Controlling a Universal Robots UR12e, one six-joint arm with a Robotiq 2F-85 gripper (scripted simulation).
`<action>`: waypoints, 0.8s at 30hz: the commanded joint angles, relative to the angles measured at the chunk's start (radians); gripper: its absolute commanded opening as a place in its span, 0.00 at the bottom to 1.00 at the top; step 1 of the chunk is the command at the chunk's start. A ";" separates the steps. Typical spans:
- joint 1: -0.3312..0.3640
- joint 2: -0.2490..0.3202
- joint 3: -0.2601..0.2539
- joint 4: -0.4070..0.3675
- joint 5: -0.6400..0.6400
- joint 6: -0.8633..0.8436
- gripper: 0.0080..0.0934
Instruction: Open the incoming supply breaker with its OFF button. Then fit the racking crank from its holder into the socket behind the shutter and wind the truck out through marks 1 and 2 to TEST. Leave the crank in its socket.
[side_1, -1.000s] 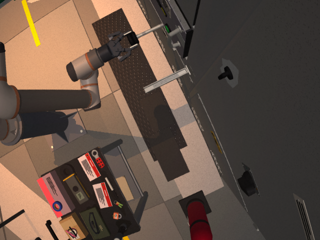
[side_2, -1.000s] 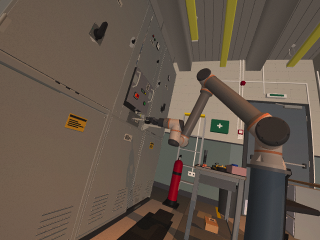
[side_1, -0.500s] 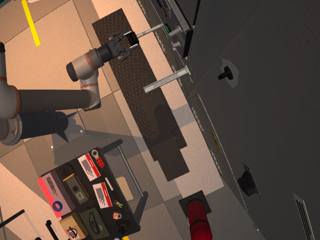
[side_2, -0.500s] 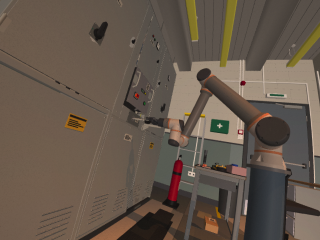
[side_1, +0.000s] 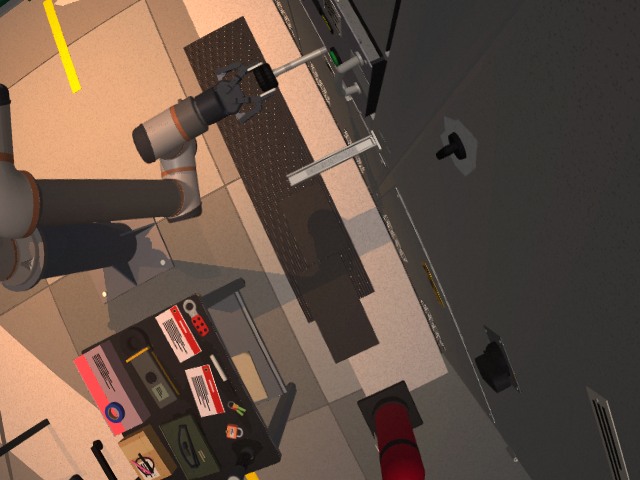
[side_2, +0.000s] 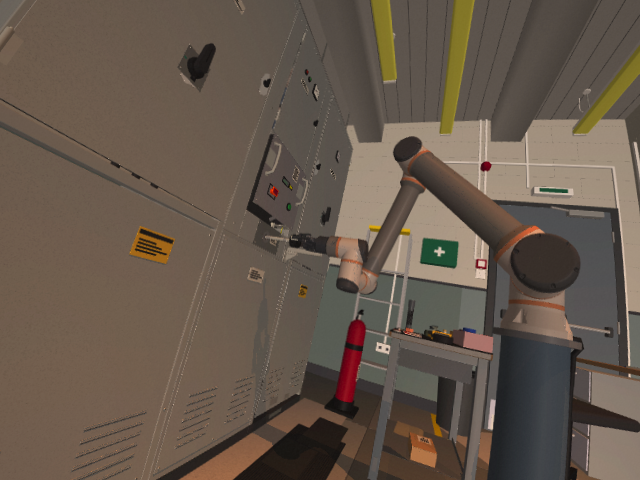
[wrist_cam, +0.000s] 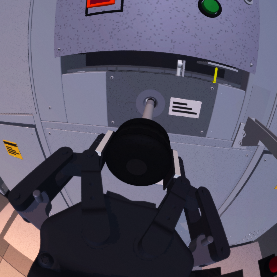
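Observation:
My gripper (wrist_cam: 138, 155) is closed around the black knob of the racking crank (wrist_cam: 138, 152), in front of the switchgear panel. The crank's grey shaft (side_1: 300, 59) runs straight into the round socket (wrist_cam: 150, 101) in the dark plate. The shutter tab (wrist_cam: 181, 67) stands in the slot above and to the right of the socket. A yellow pointer (wrist_cam: 215, 75) hangs in the same slot further right. The red OFF button (wrist_cam: 101, 2) and a green button (wrist_cam: 210, 6) sit on the breaker face above. In the second side camera the gripper (side_2: 302, 241) is at the panel, below the breaker face (side_2: 279, 188).
The empty metal holder bracket (wrist_cam: 254, 133) juts from the panel just right of my gripper; it shows as a pale bar (side_1: 331, 163) from the side. A dark floor mat (side_1: 274, 160) lies below. A cart with tags and tools (side_1: 176, 382) and a red extinguisher (side_2: 349, 356) stand behind.

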 joint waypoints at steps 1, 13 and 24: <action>0.000 -0.001 -0.002 0.001 0.000 0.012 0.00; 0.000 -0.001 -0.002 0.001 -0.001 0.210 0.00; 0.001 -0.001 -0.002 0.001 -0.003 0.473 0.00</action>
